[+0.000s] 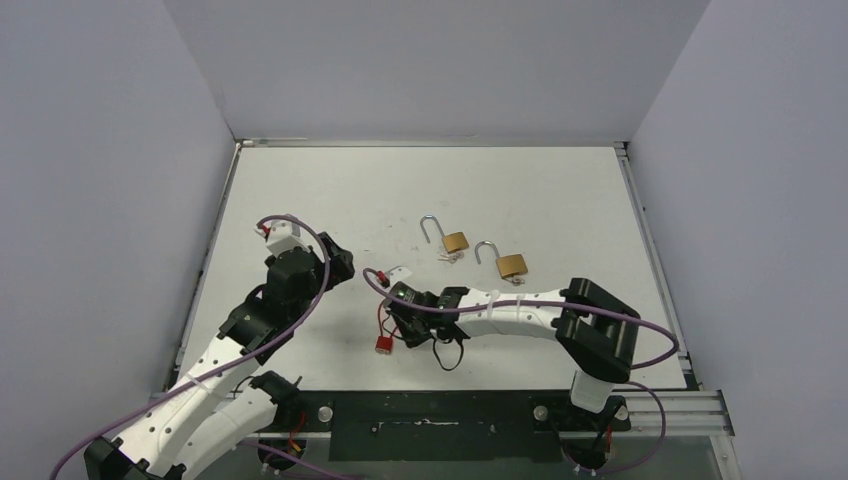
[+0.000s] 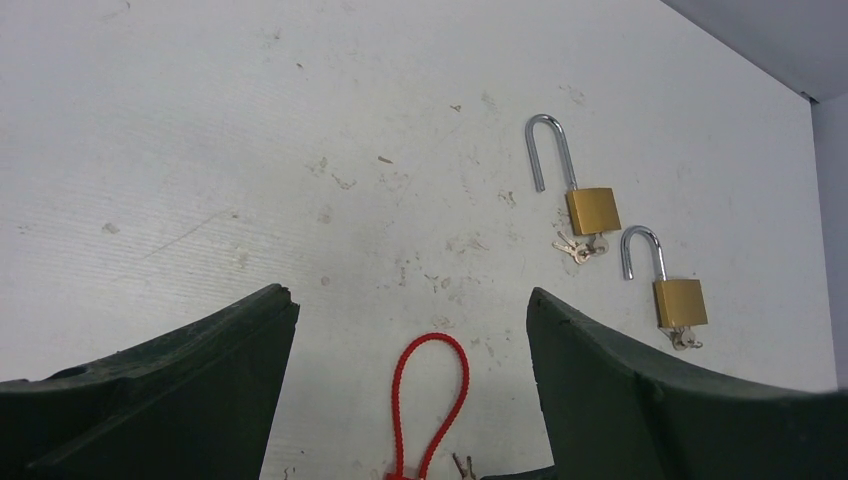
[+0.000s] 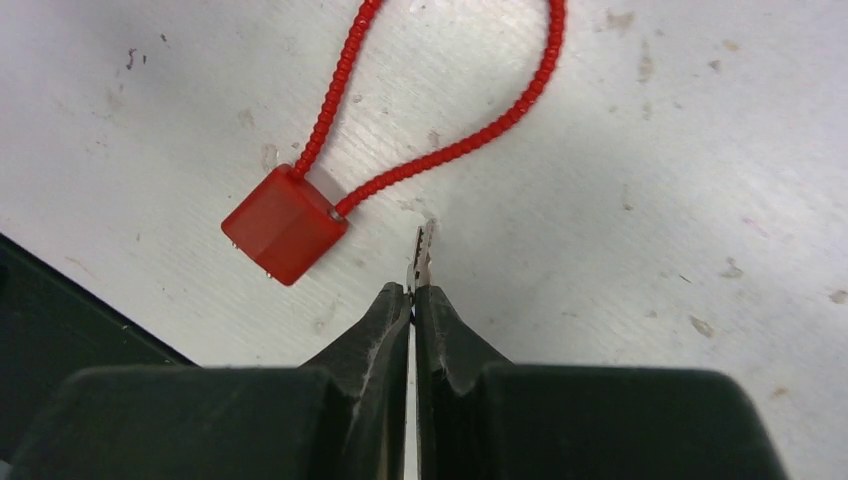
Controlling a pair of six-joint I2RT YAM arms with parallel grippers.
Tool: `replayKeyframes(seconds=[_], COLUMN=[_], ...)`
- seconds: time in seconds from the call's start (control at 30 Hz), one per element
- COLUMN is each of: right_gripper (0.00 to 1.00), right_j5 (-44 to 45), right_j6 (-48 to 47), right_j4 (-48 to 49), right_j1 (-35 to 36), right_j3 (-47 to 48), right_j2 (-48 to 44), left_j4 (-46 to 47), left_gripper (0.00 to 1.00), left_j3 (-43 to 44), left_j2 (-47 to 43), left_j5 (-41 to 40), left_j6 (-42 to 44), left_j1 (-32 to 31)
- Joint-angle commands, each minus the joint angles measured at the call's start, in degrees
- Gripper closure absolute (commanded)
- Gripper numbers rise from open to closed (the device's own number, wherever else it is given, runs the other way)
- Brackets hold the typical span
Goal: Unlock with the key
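A red cable lock lies on the white table, its square red body (image 3: 284, 224) next to my right gripper (image 3: 412, 292) and its beaded red loop (image 3: 450, 150) stretching away. That gripper is shut on a small silver key (image 3: 422, 255), whose blade sticks out past the fingertips just right of the lock body, apart from it. In the top view the lock (image 1: 383, 343) sits at the near middle under the right gripper (image 1: 404, 326). My left gripper (image 2: 410, 296) hangs open above the table, with the red loop (image 2: 430, 395) below and between its fingers; from above, this left gripper (image 1: 335, 262) is left of the lock.
Two brass padlocks (image 1: 456, 241) (image 1: 513, 265) with open steel shackles lie at mid table, each with small keys at its base. The left wrist view shows these brass padlocks (image 2: 593, 210) (image 2: 680, 302) ahead to the right. Grey walls enclose the table on three sides.
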Motion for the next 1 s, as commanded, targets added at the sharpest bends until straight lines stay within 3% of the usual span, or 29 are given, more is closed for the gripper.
replayKeyframes(seconds=[0.0,0.13,0.27,0.5,0.67,0.77,0.97], right_gripper=[1.00,1.00,1.00,1.00,1.00,1.00,1.00], right_j5=[3.5,2.3,-1.5,-11.8,-20.5,-23.6,-25.8], right_j6=[-2.8,-5.3,-6.2,-8.9,-9.7,-9.5,-8.5], right_j4=[7.9,16.9,25.9,36.1,37.9,37.9,37.4], right_j1=[-1.3,-3.2,-7.1,-13.6,-15.0,-15.0,-15.2], right_j3=[-4.2,-10.6,-16.3,-21.2,-19.9,-18.7,-17.2], right_j2=[-9.9,-18.8,-28.2,-39.1,-41.5,-41.8,-42.1], left_j4=[0.5,2.5,8.0,24.9,39.3,40.1,38.3], left_gripper=[0.18,0.17,0.17,0.16,0.16,0.22,0.42], left_j3=[1.5,2.0,1.9,0.8,-1.1,-0.1,1.7], left_j2=[-0.7,-0.5,0.0,1.9,4.8,6.9,8.2], left_j5=[1.1,5.3,15.0,36.9,51.8,55.1,58.2], left_j6=[-1.2,-1.1,0.3,0.8,-0.6,0.1,2.2], left_j1=[0.4,0.5,0.6,0.7,0.6,0.6,0.6])
